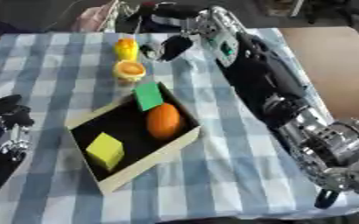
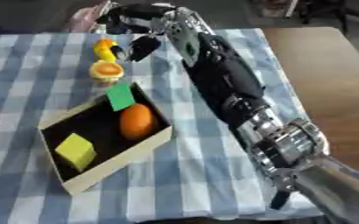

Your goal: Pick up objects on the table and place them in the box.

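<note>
Left eye view shows your right hand (image 1: 167, 47), fingers spread and holding nothing, near the tabletop's far edge beside the yellow fruit (image 1: 126, 48), poised for grasping it for the box (image 1: 184, 141).

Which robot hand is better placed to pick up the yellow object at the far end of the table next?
The right robot hand, probably. Its arm stretches across the table and the hand hangs right beside the yellow object. The left robot hand hovers at the left edge of the view, left of the box.

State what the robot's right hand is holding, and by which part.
Nothing visibly held: the right hand hangs beside the yellow object, fingers pointing nearly sideways.
</note>
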Motion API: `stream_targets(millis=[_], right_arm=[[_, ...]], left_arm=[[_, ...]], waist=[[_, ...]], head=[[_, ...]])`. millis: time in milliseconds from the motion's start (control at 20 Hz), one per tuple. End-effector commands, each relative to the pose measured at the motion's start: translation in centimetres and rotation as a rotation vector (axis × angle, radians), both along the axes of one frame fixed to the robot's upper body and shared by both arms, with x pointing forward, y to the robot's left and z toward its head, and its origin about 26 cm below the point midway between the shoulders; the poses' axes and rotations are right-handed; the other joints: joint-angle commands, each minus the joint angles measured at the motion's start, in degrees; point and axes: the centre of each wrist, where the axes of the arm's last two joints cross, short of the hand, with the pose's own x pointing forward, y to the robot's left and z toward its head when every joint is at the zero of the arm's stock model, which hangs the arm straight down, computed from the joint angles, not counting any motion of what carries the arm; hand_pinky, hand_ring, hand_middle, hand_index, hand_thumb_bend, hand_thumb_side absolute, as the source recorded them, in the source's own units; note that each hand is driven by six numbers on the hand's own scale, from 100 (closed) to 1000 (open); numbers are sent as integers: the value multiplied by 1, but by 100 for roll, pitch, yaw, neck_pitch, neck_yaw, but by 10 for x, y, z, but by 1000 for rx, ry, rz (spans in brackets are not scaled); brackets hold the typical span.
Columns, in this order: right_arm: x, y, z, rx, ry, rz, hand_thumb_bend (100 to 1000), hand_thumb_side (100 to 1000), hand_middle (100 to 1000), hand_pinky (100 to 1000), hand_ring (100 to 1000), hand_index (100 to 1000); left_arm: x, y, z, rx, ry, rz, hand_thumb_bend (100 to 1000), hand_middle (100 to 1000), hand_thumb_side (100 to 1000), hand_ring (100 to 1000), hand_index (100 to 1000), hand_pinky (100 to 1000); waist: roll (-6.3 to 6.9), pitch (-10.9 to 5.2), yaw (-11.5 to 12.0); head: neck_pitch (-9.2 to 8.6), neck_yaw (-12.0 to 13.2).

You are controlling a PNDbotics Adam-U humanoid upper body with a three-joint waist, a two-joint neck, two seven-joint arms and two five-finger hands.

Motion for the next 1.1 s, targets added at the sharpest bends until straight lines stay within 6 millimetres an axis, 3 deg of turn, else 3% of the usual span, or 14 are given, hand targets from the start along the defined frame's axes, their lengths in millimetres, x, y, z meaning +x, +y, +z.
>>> stream_targets(millis=[50, 200, 450, 850, 1100], right_arm=[[2, 13, -2, 10, 17, -69, 100, 529, 931, 921, 886, 980], [2, 21, -15, 28, 53, -140, 100, 578, 930, 920, 883, 979], [0, 30, -27, 23, 60, -228, 100, 563, 929, 915, 881, 978], [-4, 35, -54, -91, 29, -352, 100, 425, 926, 897, 881, 975], [-5, 34, -60, -118, -35, -447, 100, 339, 920, 885, 874, 969]], left_arm=[[0, -4, 9, -4, -29, -28, 164, 608, 600, 590, 807, 679], [0, -6, 9, -3, -29, -39, 164, 606, 600, 589, 807, 679], [0, -8, 10, -2, -30, -51, 166, 605, 600, 589, 807, 679], [0, -9, 11, -2, -33, -59, 167, 604, 600, 589, 807, 679], [0, -9, 12, -2, -36, -56, 167, 603, 598, 589, 808, 679]], waist=[[32, -58, 69], [22, -46, 210], [16, -31, 360], [23, -10, 421], [28, -9, 445]], head=[[25, -101], [25, -179], [25, -251], [25, -274], [25, -281]])
